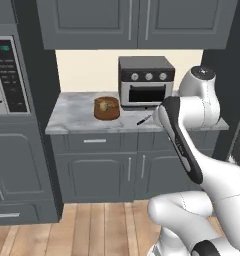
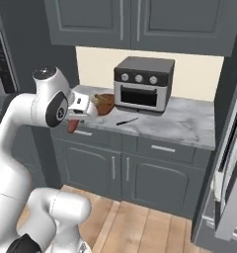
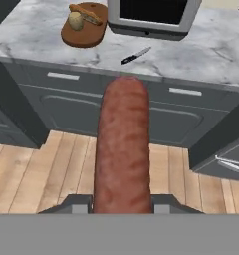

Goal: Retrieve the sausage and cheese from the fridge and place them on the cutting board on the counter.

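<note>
Dark grey cabinets [image 1: 137, 20] hang above a cream wall [image 1: 87, 70]. Lower cabinets [image 1: 117, 170] stand on a wooden floor [image 1: 102, 225]. A toaster oven [image 1: 145, 81] stands against the wall.

The arm [image 1: 202, 150] is glossy white, built of thick rounded links that swell into bulbous joints. A long dark grey inlay runs along one link, and a round dark cap with a small lit dot tops the highest joint. Black bands ring the joints near the base. The pincer [image 3: 121, 201] has small dark grey fingertips.
</note>
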